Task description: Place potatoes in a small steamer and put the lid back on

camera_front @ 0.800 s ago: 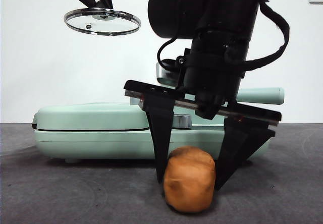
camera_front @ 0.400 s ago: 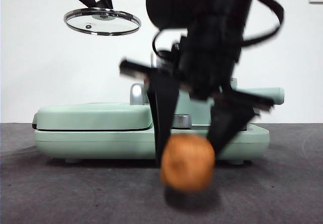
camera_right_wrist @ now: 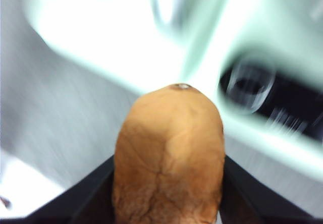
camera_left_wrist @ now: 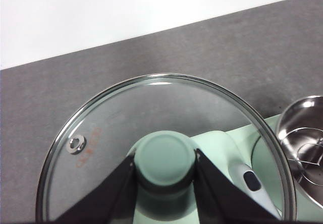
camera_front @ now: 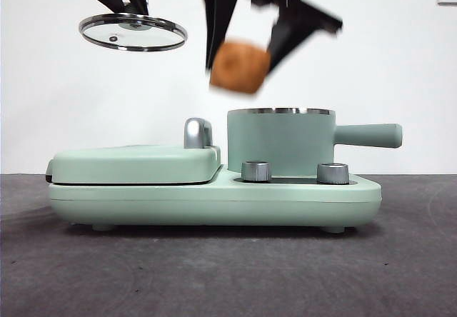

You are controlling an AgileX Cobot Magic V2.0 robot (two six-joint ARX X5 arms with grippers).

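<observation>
My right gripper point(camera_front: 240, 66) is shut on the orange-brown potato point(camera_front: 240, 66), holding it in the air above the left rim of the small steamer point(camera_front: 280, 140), a mint-green pot with a steel rim and a side handle. The potato fills the lower middle of the right wrist view point(camera_right_wrist: 169, 153), which is blurred. My left gripper point(camera_front: 127, 6) is shut on the green knob point(camera_left_wrist: 165, 159) of the glass lid point(camera_front: 133, 33) and holds it high at the left. In the left wrist view the steamer's steel inside point(camera_left_wrist: 303, 143) shows below.
The steamer stands on a mint-green cooker base point(camera_front: 214, 199) with two steel dials point(camera_front: 255, 171). A flat green griddle cover point(camera_front: 136, 163) with a chrome handle point(camera_front: 196, 133) lies on the base's left half. The table is dark grey point(camera_front: 214, 274).
My right gripper closed on the potato and lifted it from the table in front of the cooker up to above the steamer. The lid shifted slightly left.
</observation>
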